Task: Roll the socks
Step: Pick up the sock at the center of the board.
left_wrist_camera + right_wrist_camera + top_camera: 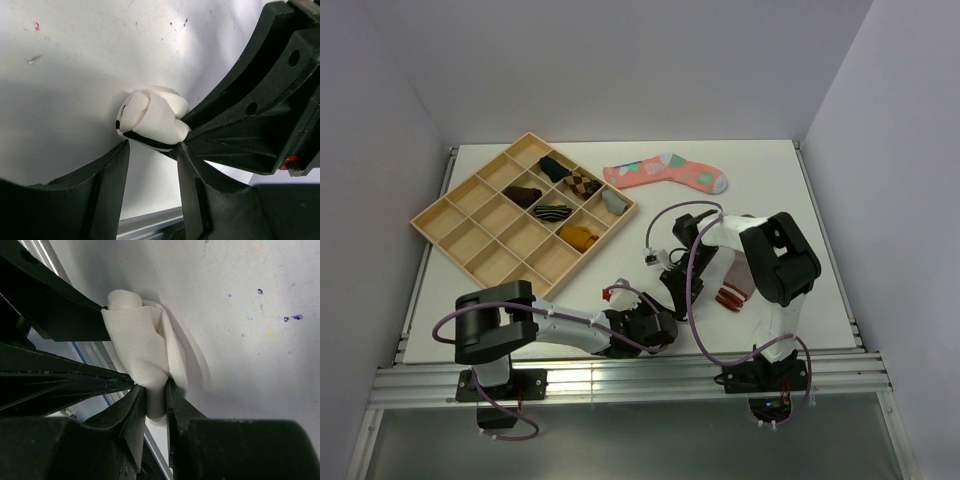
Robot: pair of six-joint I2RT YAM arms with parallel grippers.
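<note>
Counting, we see one white sock (150, 120), rolled into a dark-striped bundle at the table (770, 180) front, clamped in our right gripper (154, 386); left gripper (152, 146) gapes beside it; one red-striped sock (730, 297) nearby.

Left claw (152, 146) half-spread; right claw (155, 387) pinched narrow; tips close together.

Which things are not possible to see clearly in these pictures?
- Top view: white sock hidden under left end effector and right end effector.
- Top view: brown sock mostly covered by the right arm; only a red-striped part shows.
- Left wrist view: unclear whether the left end effector grips the white sock.
</note>
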